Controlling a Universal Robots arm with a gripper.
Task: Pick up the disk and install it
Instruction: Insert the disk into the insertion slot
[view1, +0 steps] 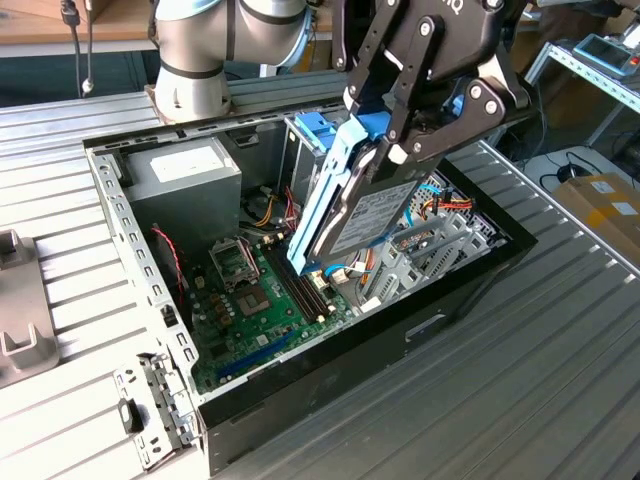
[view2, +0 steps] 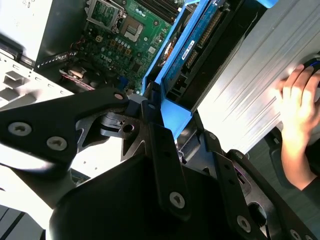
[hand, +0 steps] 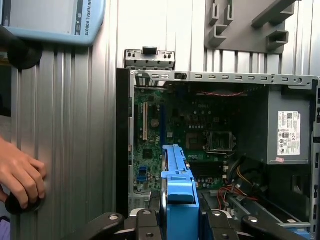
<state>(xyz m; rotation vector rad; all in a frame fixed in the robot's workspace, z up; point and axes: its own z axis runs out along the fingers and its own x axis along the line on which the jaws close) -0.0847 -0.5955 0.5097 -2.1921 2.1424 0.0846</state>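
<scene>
The disk (view1: 358, 215) is a grey-metal drive with light-blue rails, held tilted on edge above the open computer case (view1: 470, 290). Its lower end hangs just over the green motherboard (view1: 250, 310). My gripper (view1: 388, 140) is shut on the disk's upper end, black fingers on both sides. In the first wrist view the disk's blue rail (hand: 177, 182) runs out from between the fingers of the gripper (hand: 180, 221), over the motherboard (hand: 200, 135). In the second wrist view the gripper (view2: 167, 116) clamps the blue rail (view2: 184, 47).
A grey power-supply box (view1: 185, 175) fills the case's far corner. A silver drive cage (view1: 430, 250) with cables and a blue latch (view1: 310, 128) sits behind the disk. A person's hand (hand: 20, 175) rests on the ribbed table. A removed bracket (view1: 150, 410) lies by the case.
</scene>
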